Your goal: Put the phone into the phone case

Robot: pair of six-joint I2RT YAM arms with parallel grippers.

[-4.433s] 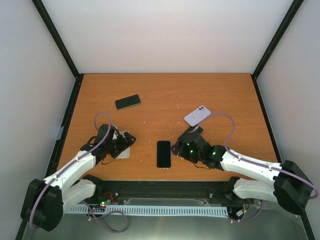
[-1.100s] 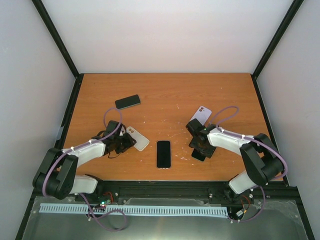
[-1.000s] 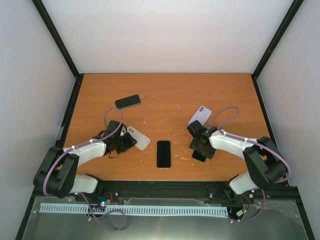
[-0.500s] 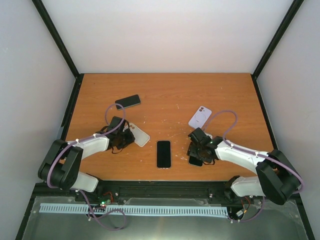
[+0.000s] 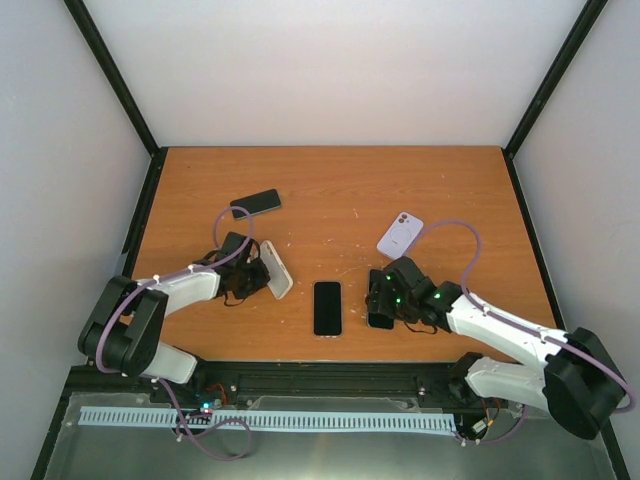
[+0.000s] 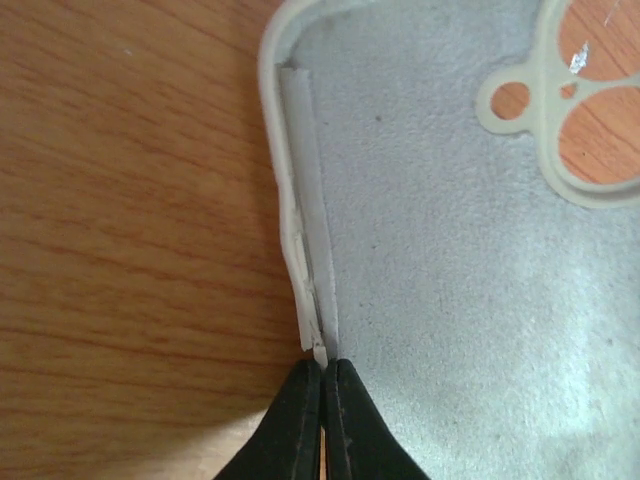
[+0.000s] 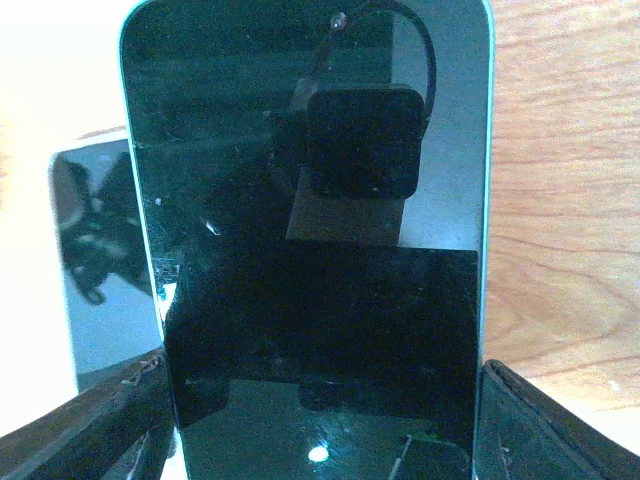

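case (image 5: 277, 270) tipped up since before | left gripper (image 6: 322, 366) pinches rim; phone (image 7: 310, 250) cropped

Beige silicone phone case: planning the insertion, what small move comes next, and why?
Probably carry the dark glass-fronted phone, clasped by the right gripper, left toward the beige silicone phone case; the left gripper pinches its rim, tilted up, with a gap between them.

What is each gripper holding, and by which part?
Left gripper pinches the pale case by its side wall. Right gripper clamps a dark-screened phone across its long edges.
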